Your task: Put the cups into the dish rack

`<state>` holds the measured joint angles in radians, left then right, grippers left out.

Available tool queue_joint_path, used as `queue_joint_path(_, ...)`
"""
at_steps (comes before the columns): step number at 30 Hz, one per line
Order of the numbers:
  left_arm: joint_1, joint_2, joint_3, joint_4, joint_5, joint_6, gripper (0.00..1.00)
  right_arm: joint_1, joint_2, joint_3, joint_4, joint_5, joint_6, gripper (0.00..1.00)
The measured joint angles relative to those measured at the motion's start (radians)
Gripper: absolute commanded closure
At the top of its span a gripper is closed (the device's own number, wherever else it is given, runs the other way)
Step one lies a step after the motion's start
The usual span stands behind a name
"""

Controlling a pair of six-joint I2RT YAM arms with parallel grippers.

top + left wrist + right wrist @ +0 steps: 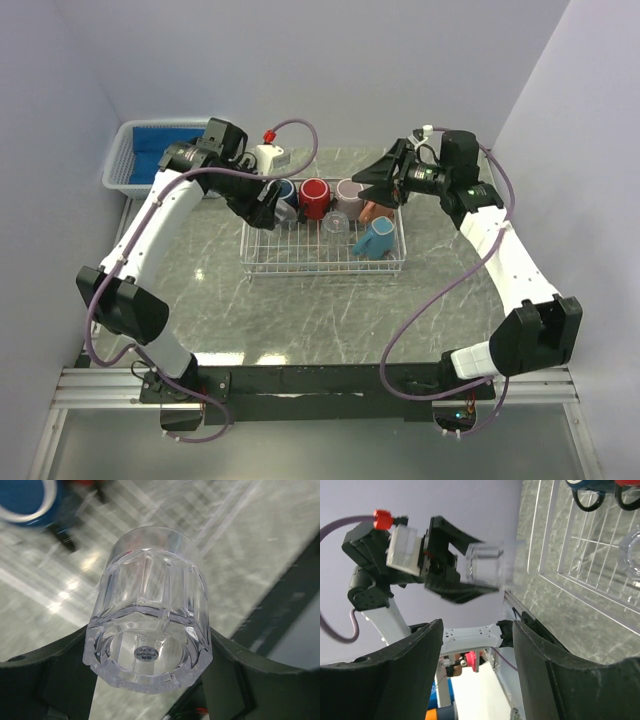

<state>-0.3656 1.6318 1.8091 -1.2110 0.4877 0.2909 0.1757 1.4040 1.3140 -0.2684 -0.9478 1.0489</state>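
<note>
Glass cup [150,610] is clamped in the left gripper [150,667], raised at the dish rack's [325,270] rear left corner beside the navy mug [283,190]. Advise slow descent into free grid, releasing once seated. Right gripper [477,645]: jaws apart, empty.

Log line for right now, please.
left gripper: shut on clear glass cup, aloft by far-left corner of dish rack | right gripper: open, empty | racked: five mugs, second glass
</note>
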Motion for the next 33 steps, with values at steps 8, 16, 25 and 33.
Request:
queue_joint_path(8, -0.040, 0.026, -0.032, 0.056, -0.259, 0.060, 0.99, 0.000, -0.062, -0.046, -0.062, 0.040, -0.053, 0.35)
queue_joint_path(16, -0.150, 0.042, -0.235, 0.177, -0.350, 0.061, 0.99, -0.006, -0.095, -0.091, -0.089, 0.051, -0.063, 0.35)
queue_joint_path(25, -0.158, 0.128, -0.303, 0.301, -0.404, 0.055, 0.99, -0.019, -0.141, -0.105, -0.098, 0.061, -0.072, 0.35)
queue_joint_path(33, -0.158, 0.178, -0.313, 0.392, -0.418, 0.047, 0.99, -0.023, -0.159, -0.128, -0.116, 0.064, -0.079, 0.35)
